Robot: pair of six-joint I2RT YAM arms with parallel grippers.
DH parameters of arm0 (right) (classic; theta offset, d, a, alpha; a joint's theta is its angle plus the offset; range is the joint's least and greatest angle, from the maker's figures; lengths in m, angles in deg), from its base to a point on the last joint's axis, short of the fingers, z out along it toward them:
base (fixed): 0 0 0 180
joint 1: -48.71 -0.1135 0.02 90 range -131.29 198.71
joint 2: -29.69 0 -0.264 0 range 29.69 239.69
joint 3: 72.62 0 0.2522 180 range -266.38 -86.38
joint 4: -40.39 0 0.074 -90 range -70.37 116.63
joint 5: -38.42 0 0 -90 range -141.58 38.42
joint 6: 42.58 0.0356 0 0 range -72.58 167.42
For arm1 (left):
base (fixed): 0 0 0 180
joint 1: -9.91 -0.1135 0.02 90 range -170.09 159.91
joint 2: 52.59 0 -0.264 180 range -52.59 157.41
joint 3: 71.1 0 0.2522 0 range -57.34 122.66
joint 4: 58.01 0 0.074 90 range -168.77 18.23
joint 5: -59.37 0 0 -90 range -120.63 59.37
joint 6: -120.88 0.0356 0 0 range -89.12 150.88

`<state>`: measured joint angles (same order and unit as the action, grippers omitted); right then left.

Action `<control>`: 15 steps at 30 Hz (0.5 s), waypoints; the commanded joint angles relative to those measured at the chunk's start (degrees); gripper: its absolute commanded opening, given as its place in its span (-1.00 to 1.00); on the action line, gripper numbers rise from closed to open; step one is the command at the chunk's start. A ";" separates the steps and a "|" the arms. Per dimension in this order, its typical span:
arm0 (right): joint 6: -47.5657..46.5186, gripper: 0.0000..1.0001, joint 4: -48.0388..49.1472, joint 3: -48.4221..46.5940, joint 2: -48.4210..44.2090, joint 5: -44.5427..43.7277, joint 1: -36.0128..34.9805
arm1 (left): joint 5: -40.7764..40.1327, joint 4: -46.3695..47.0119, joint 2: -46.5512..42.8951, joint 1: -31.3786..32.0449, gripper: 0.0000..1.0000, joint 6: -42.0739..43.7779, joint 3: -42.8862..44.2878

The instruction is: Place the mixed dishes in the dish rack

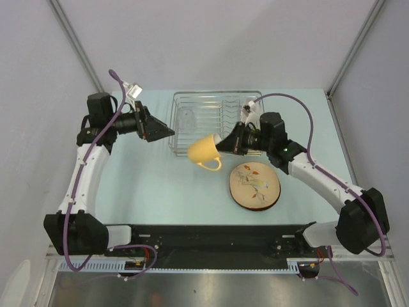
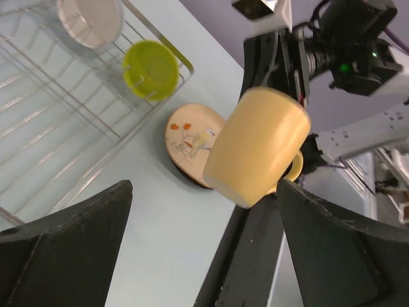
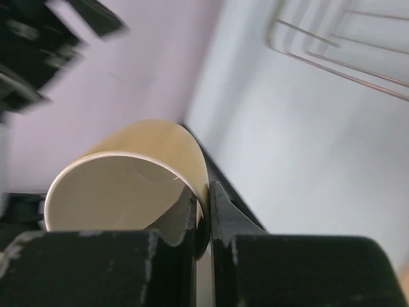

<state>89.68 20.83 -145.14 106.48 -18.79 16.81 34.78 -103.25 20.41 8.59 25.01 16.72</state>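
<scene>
Top view, mug: the yellow mug hangs tipped on its side above the table, at the near edge of the wire rack, with its handle toward the arm bases.
Top view, right side: the right gripper meets the mug's rim from the right.
Top view, left side: the left gripper sits left of the rack, apart from the mug.
Top view, other dishes: a clear glass stands in the rack. The wooden plate lies on the table near the mug.
Left wrist view, grip: the fingers are spread wide with nothing between them, and the mug hangs beyond them.
Left wrist view, rack: a green bowl and a white bowl sit in it.
Right wrist view, grip: the fingers pinch the mug's wall at the rim, one inside and one outside.
</scene>
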 commanded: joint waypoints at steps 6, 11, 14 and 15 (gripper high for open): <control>39.20 -1.00 52.81 5.15 6.87 13.96 1.58 | 13.78 62.04 -1.36 -0.52 1.00 -54.89 -16.92; 44.04 -1.00 61.43 5.85 10.04 12.65 1.75 | 12.99 73.48 -1.10 -0.52 1.00 -63.47 -19.39; 44.48 -1.00 62.75 6.03 11.26 12.12 1.75 | 12.29 77.61 -1.27 0.00 0.99 -66.81 -21.15; 45.97 -1.00 64.76 6.03 11.71 11.94 1.67 | 12.38 77.80 -1.27 0.44 0.99 -67.34 -21.50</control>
<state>128.87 70.73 -138.10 117.98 -7.12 18.51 46.14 -38.03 20.38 8.41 -32.89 -2.91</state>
